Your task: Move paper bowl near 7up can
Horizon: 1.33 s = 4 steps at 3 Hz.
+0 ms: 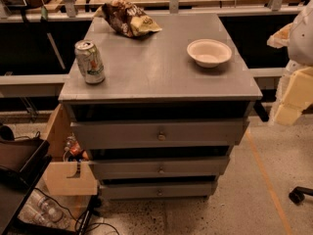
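1. 7up can (89, 61): you will find it in the left part of the frame, near the front left corner of the bench (156, 72). It is an upright aluminium cylinder, silver-white with green markings and a shiny silver top.

2. Snack bag (128, 18): upper left of centre, at the back of the bench. It is crinkled, glossy film in brown and yellow, lying flat and crumpled, well apart from the can.

3. Bench: centre of the frame. The top is a flat, matte grey, square-cornered slab. Below it you see three grey drawers (159, 133), each with a small round knob and each pulled slightly out.

4. Paper bowl (209, 52): right of centre, on the right half of the bench top and towards the back. It is round and shallow, of off-white paper with a wide rolled rim, and sits upright with nothing in it. It is well apart from the can, with bare grey top between them.

5. Hand (292, 94): at the right edge of the frame, off the bench's right side and higher than the bowl. It is made of blocky, pale yellowish parts below a white housing. It touches neither the bowl nor the bench. It is fully open, and you see nothing in its hold.

6. Floor (244, 199): lower right, speckled and pale, crossed by a thin orange line.
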Available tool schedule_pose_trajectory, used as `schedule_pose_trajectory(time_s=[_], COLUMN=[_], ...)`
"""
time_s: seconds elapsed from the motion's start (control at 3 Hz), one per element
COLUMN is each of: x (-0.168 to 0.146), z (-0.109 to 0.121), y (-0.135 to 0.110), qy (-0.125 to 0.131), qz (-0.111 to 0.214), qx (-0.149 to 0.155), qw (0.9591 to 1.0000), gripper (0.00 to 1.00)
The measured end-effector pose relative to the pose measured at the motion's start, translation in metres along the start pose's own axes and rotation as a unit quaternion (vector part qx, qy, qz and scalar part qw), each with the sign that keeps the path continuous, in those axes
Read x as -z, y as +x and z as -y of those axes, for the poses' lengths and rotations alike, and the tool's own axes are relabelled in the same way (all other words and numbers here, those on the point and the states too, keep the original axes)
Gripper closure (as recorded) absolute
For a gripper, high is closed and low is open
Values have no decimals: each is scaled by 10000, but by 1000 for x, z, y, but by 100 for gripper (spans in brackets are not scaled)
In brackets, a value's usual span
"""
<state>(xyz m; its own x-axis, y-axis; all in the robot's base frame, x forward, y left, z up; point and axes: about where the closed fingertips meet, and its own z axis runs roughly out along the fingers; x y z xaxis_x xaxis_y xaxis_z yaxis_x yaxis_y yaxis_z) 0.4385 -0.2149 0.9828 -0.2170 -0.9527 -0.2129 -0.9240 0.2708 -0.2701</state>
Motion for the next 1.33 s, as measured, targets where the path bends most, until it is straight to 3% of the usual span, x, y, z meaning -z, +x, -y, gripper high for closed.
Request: schedule_pose_trajectory(time_s=[0.33, 0.67, 1.0, 1.33], x=[0, -4, -18, -12], z=[0, 13, 49, 102], y=[0, -5, -2, -15], qy=[1, 418, 1464, 2353], qz=[0, -101, -504, -482], qx=[0, 52, 596, 1258], qw=[10000, 9991, 9861, 9625], gripper=[0, 0, 0, 0])
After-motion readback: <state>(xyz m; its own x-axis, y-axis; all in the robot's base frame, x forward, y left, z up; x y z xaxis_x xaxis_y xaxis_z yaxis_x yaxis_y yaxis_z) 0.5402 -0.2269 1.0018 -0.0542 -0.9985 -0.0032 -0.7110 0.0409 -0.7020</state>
